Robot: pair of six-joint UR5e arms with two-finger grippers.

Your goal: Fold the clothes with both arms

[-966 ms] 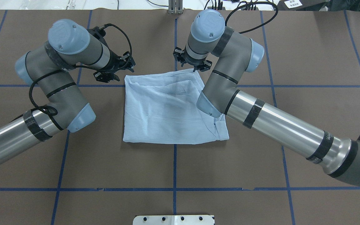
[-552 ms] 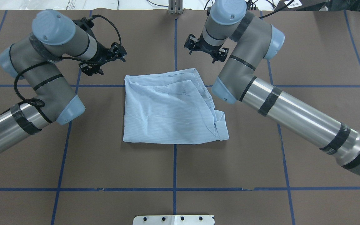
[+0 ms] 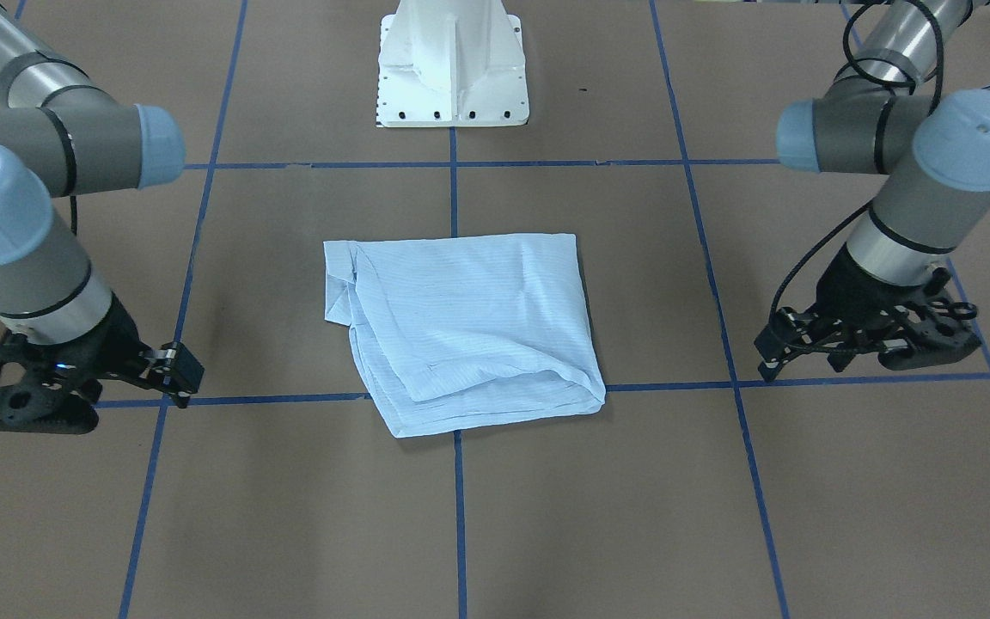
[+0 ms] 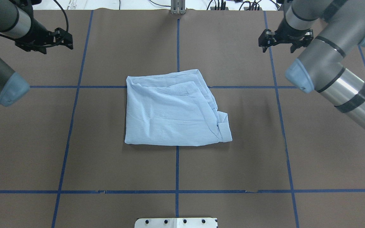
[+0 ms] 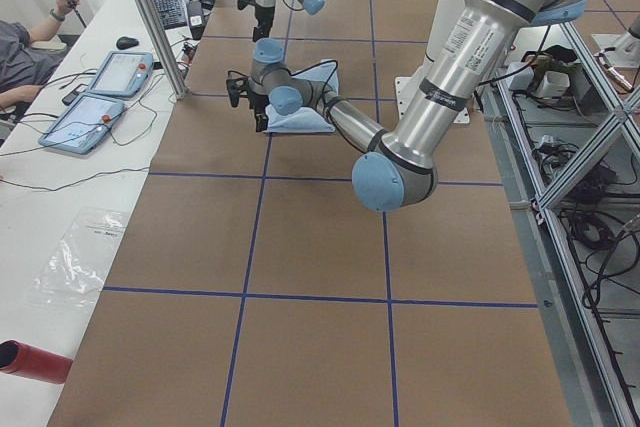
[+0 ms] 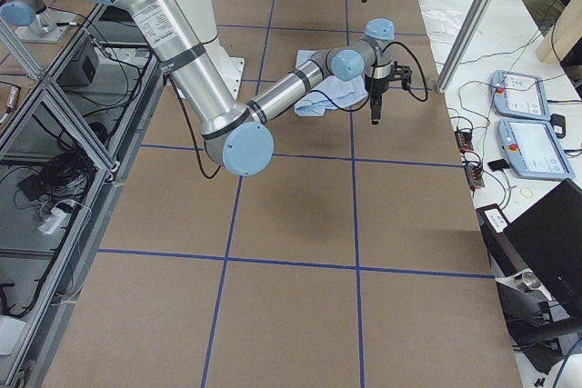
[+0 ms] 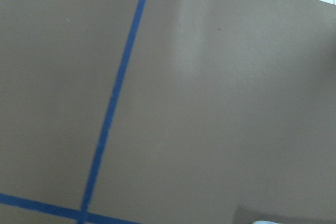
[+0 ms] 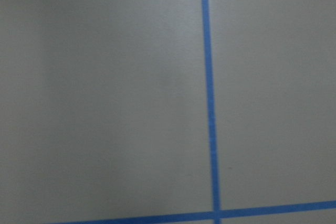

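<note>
The light blue striped shirt lies folded into a rough rectangle at the table's middle, with a cuff or collar part at its right edge; it also shows in the front-facing view. My left gripper hovers open and empty far left of the shirt, near the table's far edge, also in the front-facing view. My right gripper hovers open and empty far right of the shirt, also in the front-facing view. Both wrist views show brown table and blue tape.
The white pedestal base stands at the robot's side of the table. Blue tape lines grid the brown table cover. Cables lie past the far edge. Tablets and an operator sit beyond that edge.
Both arms have lifted and swung outward, away from the shirt's far corners toward the table's far left and far right. The shirt has not moved.
</note>
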